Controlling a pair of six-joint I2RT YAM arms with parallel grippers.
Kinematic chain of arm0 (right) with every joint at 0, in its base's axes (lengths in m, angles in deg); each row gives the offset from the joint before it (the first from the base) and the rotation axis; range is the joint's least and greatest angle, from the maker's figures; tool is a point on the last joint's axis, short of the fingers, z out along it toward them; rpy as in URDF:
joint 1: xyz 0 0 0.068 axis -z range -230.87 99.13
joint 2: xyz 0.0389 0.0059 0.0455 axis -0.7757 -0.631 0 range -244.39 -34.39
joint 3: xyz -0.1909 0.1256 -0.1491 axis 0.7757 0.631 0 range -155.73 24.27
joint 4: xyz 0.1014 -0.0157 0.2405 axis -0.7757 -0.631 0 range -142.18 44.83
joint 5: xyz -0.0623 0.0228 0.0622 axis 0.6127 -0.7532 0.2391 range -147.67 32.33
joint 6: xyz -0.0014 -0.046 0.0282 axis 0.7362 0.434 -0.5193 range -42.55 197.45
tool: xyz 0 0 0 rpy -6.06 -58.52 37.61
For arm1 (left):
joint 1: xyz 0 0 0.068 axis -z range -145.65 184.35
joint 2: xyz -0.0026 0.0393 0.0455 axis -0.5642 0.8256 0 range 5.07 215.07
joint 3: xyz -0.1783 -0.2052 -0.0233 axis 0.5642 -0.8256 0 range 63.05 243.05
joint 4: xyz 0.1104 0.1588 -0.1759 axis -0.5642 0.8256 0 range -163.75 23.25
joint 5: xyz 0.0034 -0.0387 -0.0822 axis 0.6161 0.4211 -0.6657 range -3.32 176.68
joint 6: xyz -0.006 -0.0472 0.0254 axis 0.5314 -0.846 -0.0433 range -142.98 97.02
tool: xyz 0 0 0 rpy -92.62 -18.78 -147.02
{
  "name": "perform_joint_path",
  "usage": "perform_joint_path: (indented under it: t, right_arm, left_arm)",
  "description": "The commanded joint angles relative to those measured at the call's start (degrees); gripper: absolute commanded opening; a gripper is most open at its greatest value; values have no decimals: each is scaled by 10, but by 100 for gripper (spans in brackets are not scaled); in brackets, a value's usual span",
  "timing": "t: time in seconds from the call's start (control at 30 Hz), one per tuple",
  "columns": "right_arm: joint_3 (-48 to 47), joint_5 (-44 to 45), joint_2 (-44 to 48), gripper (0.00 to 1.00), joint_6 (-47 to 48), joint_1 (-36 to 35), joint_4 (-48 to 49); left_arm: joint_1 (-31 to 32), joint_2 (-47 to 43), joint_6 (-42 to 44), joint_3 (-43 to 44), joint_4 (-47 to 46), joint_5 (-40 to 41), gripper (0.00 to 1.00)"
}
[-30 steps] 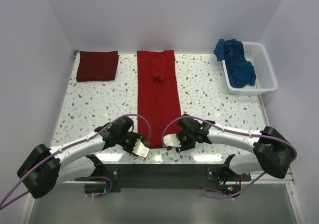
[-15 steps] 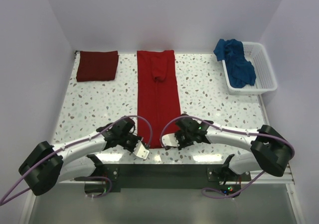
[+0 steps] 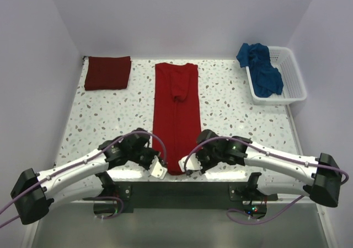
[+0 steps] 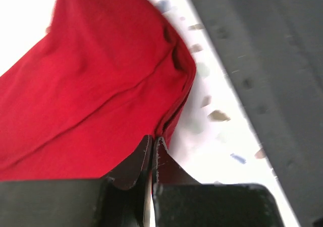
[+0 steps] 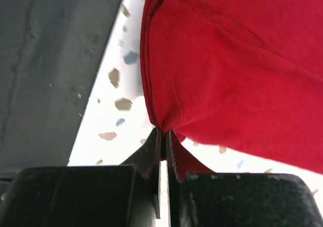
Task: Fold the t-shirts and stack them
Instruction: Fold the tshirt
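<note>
A bright red t-shirt point(image 3: 175, 113), folded into a long narrow strip, runs from the back of the table to its near edge. My left gripper point(image 3: 158, 170) is shut on its near left corner point(image 4: 169, 121); the black fingers point(image 4: 139, 159) pinch the hem. My right gripper point(image 3: 185, 166) is shut on the near right corner point(image 5: 164, 121), cloth bunched between the fingertips point(image 5: 174, 151). A folded maroon t-shirt point(image 3: 108, 72) lies at the back left. A crumpled blue t-shirt point(image 3: 261, 69) hangs over the white basket point(image 3: 292, 74).
The basket stands at the back right by the wall. The speckled table point(image 3: 110, 121) ends in a dark metal strip point(image 3: 182, 193) just on the near side of both grippers. Purple cables point(image 3: 143, 135) loop over both arms.
Both grippers went from open to shut on the red shirt's near corners and pulled it toward the near edge; its far end slid off the back wall.
</note>
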Motion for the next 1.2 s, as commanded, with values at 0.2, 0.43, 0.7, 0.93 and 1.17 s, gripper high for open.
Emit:
perform_joint_path:
  t: [0.2, 0.43, 0.7, 0.93, 1.17]
  right_arm:
    - [-131, -47, -57, 0, 78, 152, -55]
    - [-220, -71, -156, 0, 136, 245, -30]
    - [-306, -86, -261, 0, 195, 308, 8]
    - [-364, -86, -354, 0, 213, 341, 45]
    - [-413, -89, -425, 0, 221, 366, 62]
  left_arm:
    - [-147, 73, 47, 148, 25, -65, 0]
    - [-255, 185, 86, 237, -1, -105, 0]
    - [-308, 287, 117, 293, -77, -95, 0]
    - [-328, 365, 143, 337, -129, -90, 0]
    - [-346, 427, 163, 373, -147, -90, 0]
